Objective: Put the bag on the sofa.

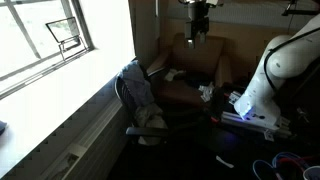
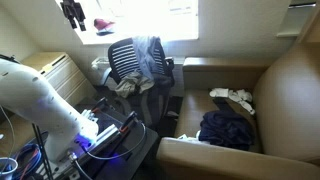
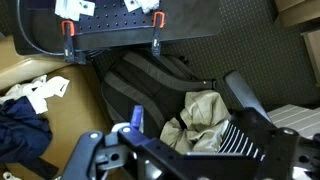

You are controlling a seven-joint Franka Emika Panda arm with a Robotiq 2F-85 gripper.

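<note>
The black bag (image 3: 150, 85) lies flat and floppy on the dark floor, straps showing, in the middle of the wrist view. It sits between the brown sofa (image 3: 18, 68) and the swivel chair's base. The sofa also shows in both exterior views (image 1: 190, 62) (image 2: 275, 85). My gripper (image 2: 115, 128) hangs high on the white arm, well above the floor, beside the chair and a short way from the sofa's front. Its fingers are open. Nothing can be seen held.
A dark blue cloth (image 2: 225, 130) and white items (image 2: 235, 97) lie on the sofa seat. The swivel chair (image 2: 135, 62) carries a grey-blue garment (image 1: 138, 88), with a beige cloth (image 3: 200, 115) low on it. A black board with orange clamps (image 3: 110, 30) lies beyond the bag.
</note>
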